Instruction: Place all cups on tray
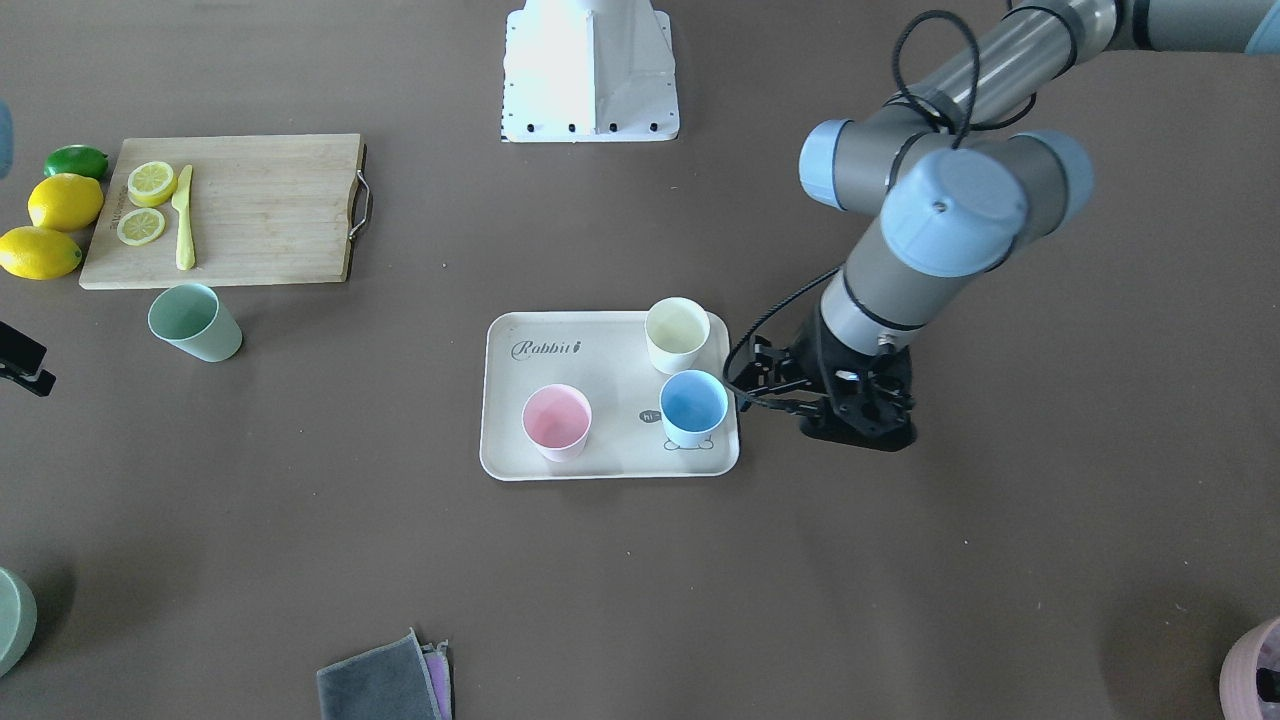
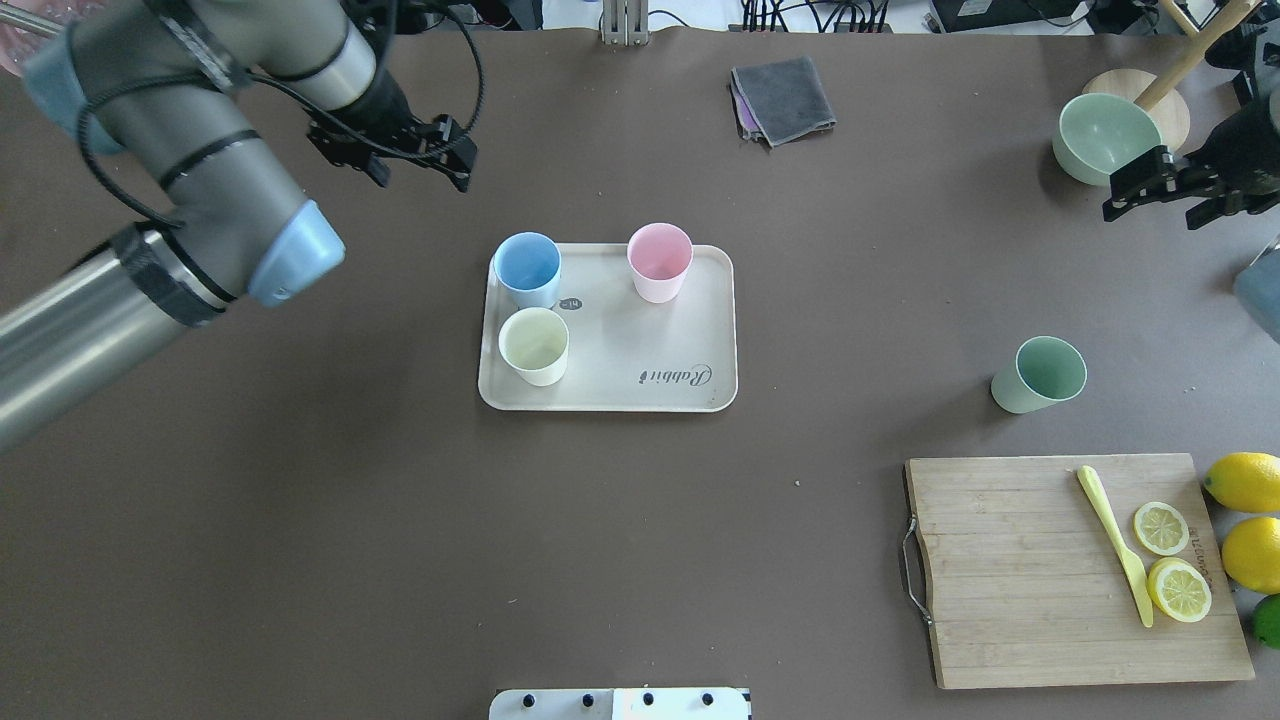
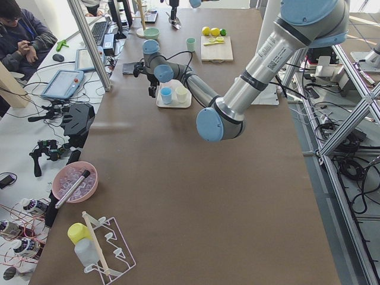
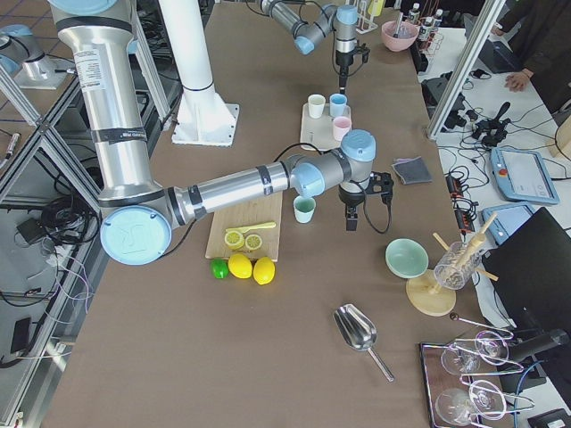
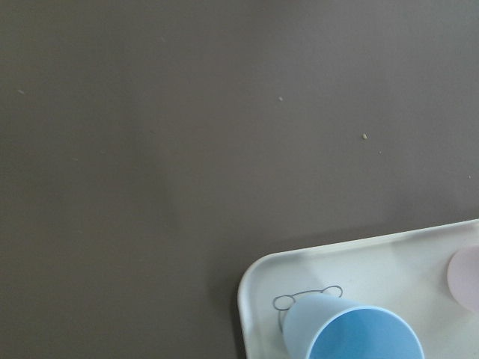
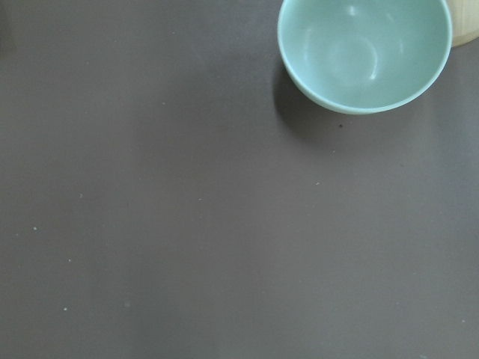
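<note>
The beige tray [image 2: 620, 385] with "Rabbit" lettering lies mid-table and also shows in the front view [image 1: 610, 460]. A blue cup [image 2: 527, 268], a pink cup [image 2: 659, 261] and a pale yellow cup [image 2: 534, 345] stand upright on it. A green cup [image 2: 1040, 375] stands on the bare table, right of the tray, near the cutting board. My left gripper [image 2: 420, 178] is open and empty, just beyond the tray's corner by the blue cup [image 5: 352, 333]. My right gripper [image 2: 1152, 212] is open and empty, far right, next to a green bowl.
A wooden cutting board [image 2: 1010, 580] with lemon slices and a yellow knife [image 2: 1113, 540] lies at the near right, with whole lemons [image 2: 1245, 482] beside it. A green bowl [image 2: 1105, 138] and a folded grey cloth [image 2: 783, 98] sit at the far side.
</note>
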`<action>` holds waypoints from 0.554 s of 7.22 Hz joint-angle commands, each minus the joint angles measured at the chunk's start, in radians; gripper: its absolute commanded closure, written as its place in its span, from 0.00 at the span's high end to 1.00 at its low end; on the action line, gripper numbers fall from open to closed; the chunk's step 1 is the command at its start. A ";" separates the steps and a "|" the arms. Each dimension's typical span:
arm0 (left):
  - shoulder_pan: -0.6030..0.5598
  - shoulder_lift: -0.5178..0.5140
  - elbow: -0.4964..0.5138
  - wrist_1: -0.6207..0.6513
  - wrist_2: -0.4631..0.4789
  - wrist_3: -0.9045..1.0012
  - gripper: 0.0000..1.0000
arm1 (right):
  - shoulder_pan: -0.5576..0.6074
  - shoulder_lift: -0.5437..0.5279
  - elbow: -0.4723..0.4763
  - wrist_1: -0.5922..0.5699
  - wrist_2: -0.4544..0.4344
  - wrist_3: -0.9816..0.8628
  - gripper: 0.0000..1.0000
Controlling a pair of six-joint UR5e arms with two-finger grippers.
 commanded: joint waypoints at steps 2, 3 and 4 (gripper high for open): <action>-0.170 0.167 -0.166 0.161 -0.059 0.321 0.99 | -0.144 -0.082 0.111 0.006 -0.089 0.100 1.00; -0.169 0.170 -0.164 0.160 -0.056 0.322 0.98 | -0.183 -0.110 0.112 0.059 -0.112 0.095 1.00; -0.169 0.174 -0.164 0.158 -0.054 0.322 0.98 | -0.227 -0.174 0.114 0.168 -0.143 0.101 1.00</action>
